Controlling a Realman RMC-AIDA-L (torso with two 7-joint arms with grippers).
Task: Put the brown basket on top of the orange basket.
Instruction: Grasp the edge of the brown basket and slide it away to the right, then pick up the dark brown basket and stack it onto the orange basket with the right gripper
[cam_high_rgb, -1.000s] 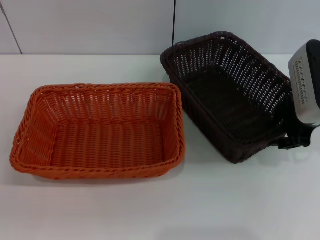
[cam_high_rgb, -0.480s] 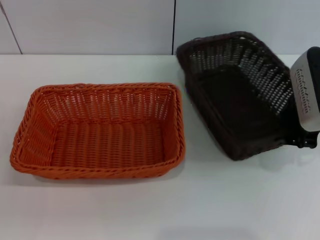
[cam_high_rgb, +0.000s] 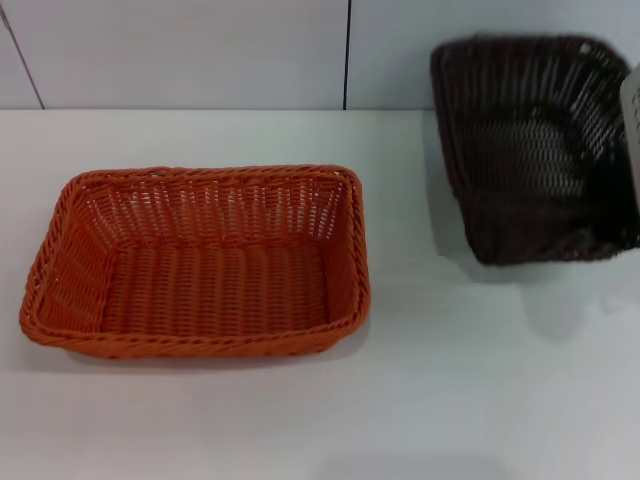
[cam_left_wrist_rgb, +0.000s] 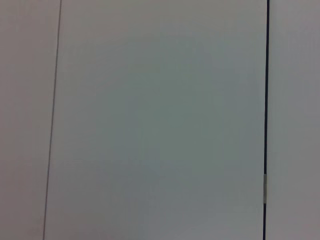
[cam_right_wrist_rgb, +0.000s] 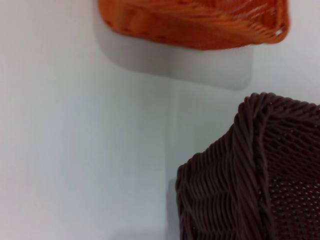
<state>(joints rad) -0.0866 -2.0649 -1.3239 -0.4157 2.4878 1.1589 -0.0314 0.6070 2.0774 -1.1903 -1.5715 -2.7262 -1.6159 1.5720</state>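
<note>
Dark wicker: the brown basket (cam_high_rgb: 535, 150) hangs tilted above the white table (cam_high_rgb: 450, 400), at two o'clock from the orange basket (cam_high_rgb: 200, 262); the right gripper's jaws are closed on it.

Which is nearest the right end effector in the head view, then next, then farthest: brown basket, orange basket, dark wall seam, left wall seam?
From the right end effector, at the right edge:
1. Brown basket, right beside it.
2. Dark wall seam, centre, and orange basket, left of centre: too close to call.
3. Left wall seam, far left.
</note>
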